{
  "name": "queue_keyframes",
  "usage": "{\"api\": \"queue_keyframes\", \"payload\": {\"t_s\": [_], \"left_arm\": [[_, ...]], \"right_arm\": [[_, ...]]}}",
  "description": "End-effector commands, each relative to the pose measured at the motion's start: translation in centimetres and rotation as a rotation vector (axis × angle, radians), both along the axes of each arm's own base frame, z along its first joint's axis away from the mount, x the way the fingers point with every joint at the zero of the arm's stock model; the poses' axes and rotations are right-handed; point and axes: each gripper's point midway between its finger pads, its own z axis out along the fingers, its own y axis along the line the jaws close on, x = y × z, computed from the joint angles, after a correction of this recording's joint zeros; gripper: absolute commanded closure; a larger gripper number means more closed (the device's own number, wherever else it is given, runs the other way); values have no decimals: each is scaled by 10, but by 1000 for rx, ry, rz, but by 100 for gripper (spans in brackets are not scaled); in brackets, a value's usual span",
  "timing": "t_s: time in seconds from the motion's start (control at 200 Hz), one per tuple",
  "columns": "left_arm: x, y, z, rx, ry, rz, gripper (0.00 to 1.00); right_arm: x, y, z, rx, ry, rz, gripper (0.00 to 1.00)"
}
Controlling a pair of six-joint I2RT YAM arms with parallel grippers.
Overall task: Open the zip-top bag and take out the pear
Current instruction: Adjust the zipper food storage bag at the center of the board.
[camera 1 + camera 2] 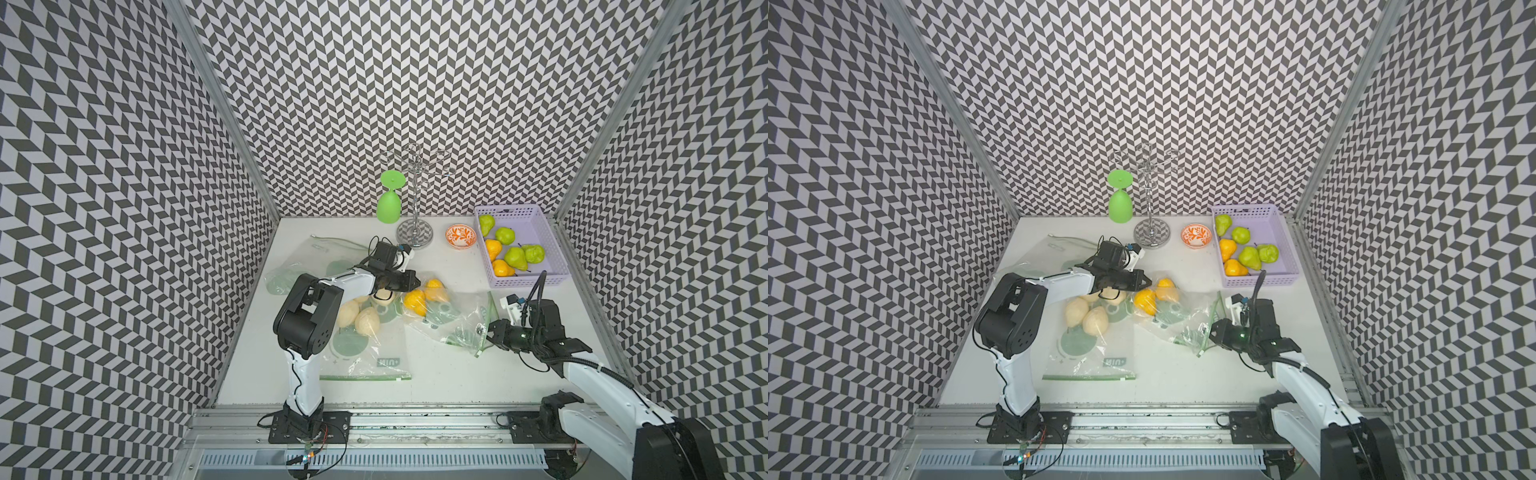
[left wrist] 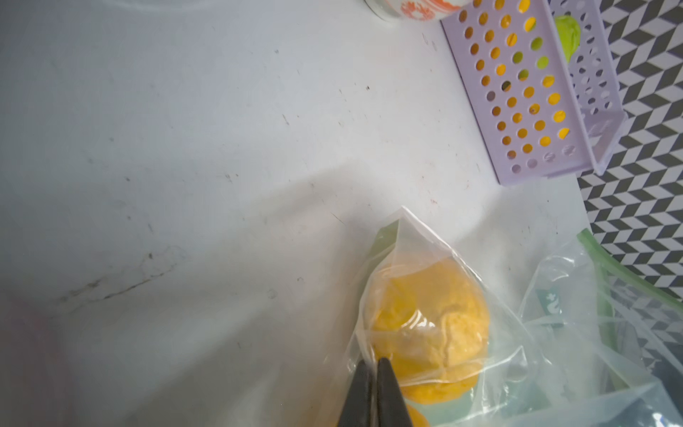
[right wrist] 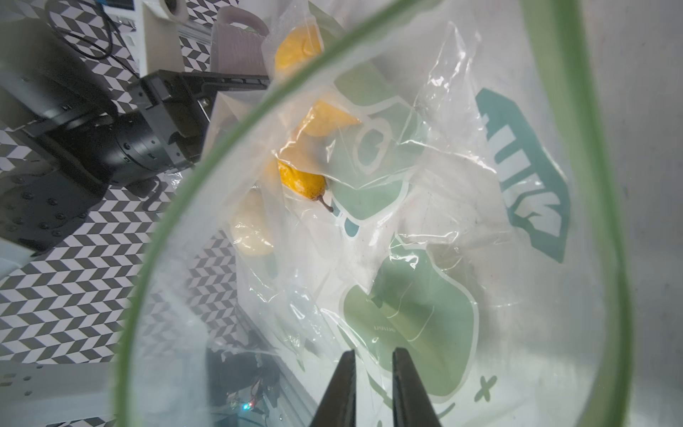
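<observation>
Bright even light, soft shadow on table [image 2: 184, 129], glare on bag [image 3: 462, 148], wrist foregrounds blurred

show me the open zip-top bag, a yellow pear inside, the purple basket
zip-top bag [image 1: 459, 321], in a top view, on clear film
yellow pear [image 1: 415, 300], in a top view, on its body
purple basket [image 1: 527, 281], in a top view, on its near wall

This was a robot test lab, not a home. The walls [image 1: 415, 83] wore a black and white zigzag pattern, held up by metal posts [image 1: 224, 112]. The left arm [image 1: 305, 365] and the right arm [image 1: 598, 382] were bolted to a metal rail [image 1: 415, 415] at the front of a white desk [image 1: 449, 374]. Bare wires [image 1: 332, 440] showed below.
</observation>
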Motion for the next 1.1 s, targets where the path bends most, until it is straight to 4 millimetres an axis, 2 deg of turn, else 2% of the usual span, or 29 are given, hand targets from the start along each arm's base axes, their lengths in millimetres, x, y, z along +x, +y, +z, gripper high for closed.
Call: {"api": "queue_keyframes", "payload": {"t_s": [0.0,0.2,0.265,0.351,0.426,0.496,0.581,0.771,0.956,0.991,1.042,1.092], "left_arm": [[-18,-4,15,10,10,-48,95],[-40,-16,103,-129,-75,-70,97],[-49,-18,125,-169,-88,-76,97],[-61,-24,149,-220,-99,-95,97],[-70,-27,159,-244,-94,-107,97],[-75,-27,160,-258,-82,-110,97],[-76,-26,150,-249,-62,-102,96],[-75,-17,115,-220,-12,-54,96],[-66,9,74,-164,40,40,94],[-66,16,72,-168,45,60,91],[-65,24,74,-182,36,88,71],[-65,32,81,-192,22,115,61]], "right_arm": [[10,2,5,11,-60,-2,81],[15,-9,-19,-69,-9,-57,85],[15,-12,-28,-86,6,-77,85],[14,-9,-30,-52,-4,-74,85],[16,-5,-26,-28,-24,-58,83],[17,0,-18,7,-61,-36,80],[16,5,-11,27,-83,1,75],[7,8,-21,21,-44,56,68],[-1,9,-23,17,-24,73,62],[0,9,-20,15,-31,77,59],[1,8,-15,1,-39,71,53],[5,7,-7,-4,-54,64,48]]}}
